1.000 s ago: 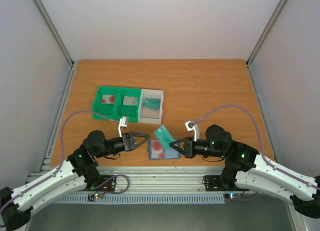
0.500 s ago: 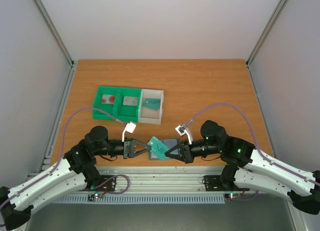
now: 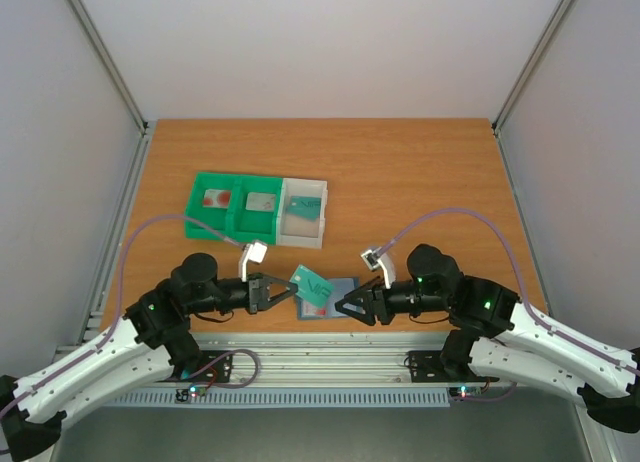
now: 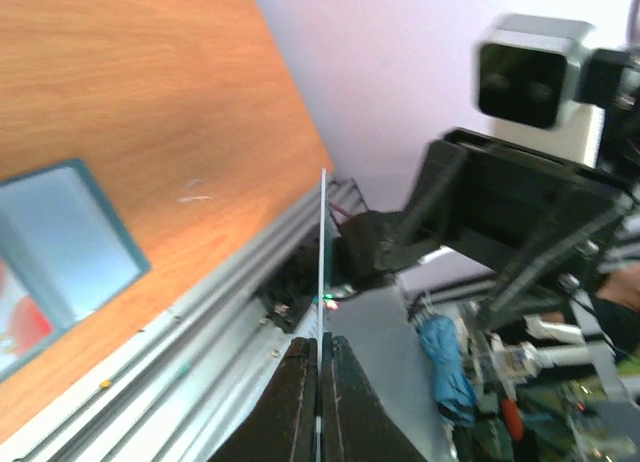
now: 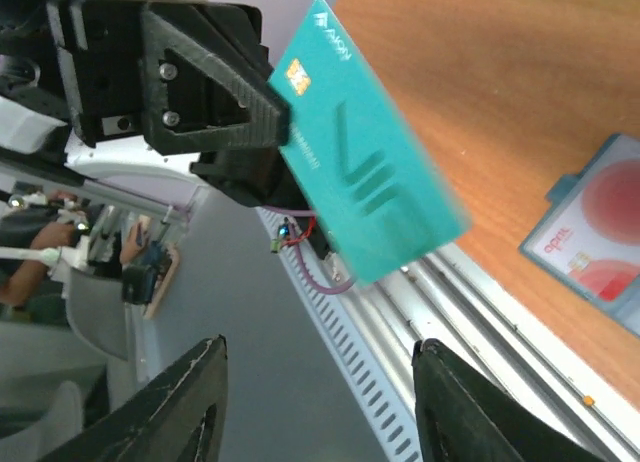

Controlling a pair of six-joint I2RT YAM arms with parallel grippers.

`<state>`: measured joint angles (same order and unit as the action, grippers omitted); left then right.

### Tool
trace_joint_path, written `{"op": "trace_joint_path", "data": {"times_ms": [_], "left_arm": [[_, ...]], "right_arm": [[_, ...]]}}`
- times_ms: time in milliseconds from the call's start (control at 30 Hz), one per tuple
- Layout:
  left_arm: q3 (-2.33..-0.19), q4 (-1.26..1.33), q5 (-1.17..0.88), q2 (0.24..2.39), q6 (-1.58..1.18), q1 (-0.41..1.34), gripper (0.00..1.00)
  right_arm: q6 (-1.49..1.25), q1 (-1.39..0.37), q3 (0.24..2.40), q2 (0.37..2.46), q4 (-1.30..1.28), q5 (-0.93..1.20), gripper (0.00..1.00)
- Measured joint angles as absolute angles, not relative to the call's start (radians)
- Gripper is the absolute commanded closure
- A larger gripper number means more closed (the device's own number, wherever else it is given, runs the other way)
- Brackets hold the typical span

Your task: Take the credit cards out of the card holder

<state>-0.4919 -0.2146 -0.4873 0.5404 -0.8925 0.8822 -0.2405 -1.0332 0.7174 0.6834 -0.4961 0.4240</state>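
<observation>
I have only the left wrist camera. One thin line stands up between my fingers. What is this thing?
Observer: It is a teal credit card, edge-on to you. The left gripper pinches it at the chip end.
Operator: Does the right gripper hold it too?
Observer: No. The right gripper is open, its fingers wide apart and not touching the card.
Operator: I see a little red at the edge of my picture. Is it a card?
Observer: Yes, a pale card with a red round mark lies in the card holder on the table.
</observation>
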Motion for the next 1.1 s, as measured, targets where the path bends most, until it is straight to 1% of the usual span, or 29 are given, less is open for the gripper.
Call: {"op": "trace_joint_path", "data": {"times_ms": [133,200,233,400,533,767,1033,1100], "left_arm": [[-0.492,-0.278,-0.364,0.536,-0.881,0.881,1.0],[-0.493,-0.305,-0.3,0.54,-0.878,0.876,0.99],[-0.493,-0.314,-0.27,0.545,-0.877,0.873,1.0],[-0.498,-0.325,-0.167,0.605,-0.866,0.832,0.99],[-0.508,-0.313,-0.144,0.693,-0.856,0.769,0.99],[-0.562,-0.189,-0.196,0.923,-0.843,0.617,1.0],[-0.762,-0.051,-0.289,1.306,-0.828,0.465,0.99],[-0.791,-0.039,-0.298,1.358,-0.825,0.45,0.99]], "right_arm": [[-0.226,-1.033,0.719,0.676,-0.529,0.375,0.23],[-0.224,-1.033,0.719,0.676,-0.54,0.352,0.05],[-0.231,-1.033,0.719,0.675,-0.547,0.342,0.02],[-0.221,-1.033,0.719,0.666,-0.569,0.298,0.02],[-0.219,-1.033,0.719,0.665,-0.604,0.237,0.02],[-0.216,-1.033,0.73,0.665,-0.677,0.155,0.01],[-0.219,-1.033,0.736,0.628,-0.704,0.111,0.02],[-0.221,-1.033,0.736,0.622,-0.708,0.103,0.02]]}}
